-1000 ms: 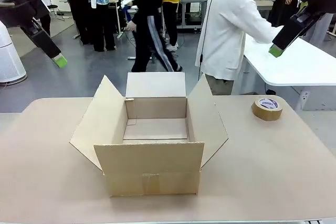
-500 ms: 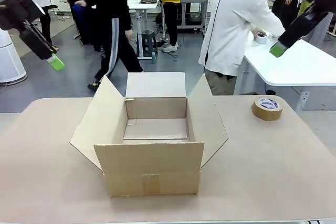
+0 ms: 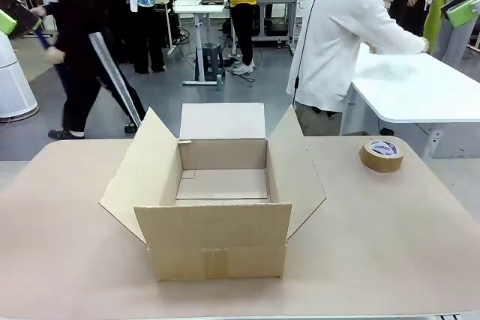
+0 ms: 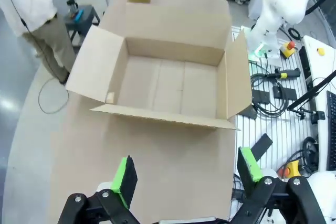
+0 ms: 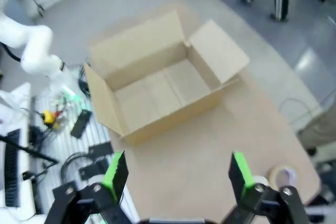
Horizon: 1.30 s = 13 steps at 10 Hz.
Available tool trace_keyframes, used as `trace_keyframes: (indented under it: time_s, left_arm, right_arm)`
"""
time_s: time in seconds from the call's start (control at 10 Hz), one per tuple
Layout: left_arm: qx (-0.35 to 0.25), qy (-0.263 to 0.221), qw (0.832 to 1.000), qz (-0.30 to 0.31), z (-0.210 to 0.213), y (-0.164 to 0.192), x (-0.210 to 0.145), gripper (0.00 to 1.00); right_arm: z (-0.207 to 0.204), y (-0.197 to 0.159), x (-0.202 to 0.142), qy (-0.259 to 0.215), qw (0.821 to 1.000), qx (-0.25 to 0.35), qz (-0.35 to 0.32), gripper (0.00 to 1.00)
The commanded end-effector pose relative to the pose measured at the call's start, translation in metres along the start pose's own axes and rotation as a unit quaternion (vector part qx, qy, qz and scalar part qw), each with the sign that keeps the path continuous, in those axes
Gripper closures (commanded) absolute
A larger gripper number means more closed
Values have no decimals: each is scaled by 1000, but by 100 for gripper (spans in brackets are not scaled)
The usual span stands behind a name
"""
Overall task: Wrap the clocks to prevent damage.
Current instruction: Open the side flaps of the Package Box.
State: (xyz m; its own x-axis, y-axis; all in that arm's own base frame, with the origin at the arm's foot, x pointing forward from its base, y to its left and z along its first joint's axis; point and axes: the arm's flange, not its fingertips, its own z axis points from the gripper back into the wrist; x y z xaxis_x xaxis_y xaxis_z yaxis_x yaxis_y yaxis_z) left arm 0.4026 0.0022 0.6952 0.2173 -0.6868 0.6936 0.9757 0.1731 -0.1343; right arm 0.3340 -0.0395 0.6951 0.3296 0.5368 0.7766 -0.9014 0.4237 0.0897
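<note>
Both spread wide & holding nothing: my left hand (image 4: 186, 169), right hand (image 5: 177, 171), up over the desk (image 3: 390, 245). Open box (image 3: 214, 241) mid-desk; tape roll (image 3: 381, 154) nr far right edge.

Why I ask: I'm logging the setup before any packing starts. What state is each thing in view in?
cardboard box: upright on the table, all four flaps open, nothing inside.
tape roll: lying flat on the table, apart from the box.
left gripper: open, holding nothing, high above the table.
right gripper: open, holding nothing, high above the table.
</note>
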Motion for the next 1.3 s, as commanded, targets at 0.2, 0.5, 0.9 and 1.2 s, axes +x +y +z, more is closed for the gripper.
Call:
trace_keyframes:
  time_s: [0.2, 0.5, 0.9, 1.2]
  left_arm:
    - [6, -103, 990, -95, 1, 8, -66, 0]
    - [51, -120, 985, -110, -2, -5, -87, 0]
    - [74, -116, 987, -81, 2, -10, -90, 60]
    - [72, -104, 990, -67, 4, -7, -90, 100]
  right_arm:
    - [-17, -20, -43, -68, 996, 37, 41, 0]
    - [-23, -23, -58, -75, 996, 36, 42, 0]
    - [-24, -21, -65, -76, 994, 31, 65, 60]
    - [-23, -21, -65, -71, 995, 25, 67, 100]
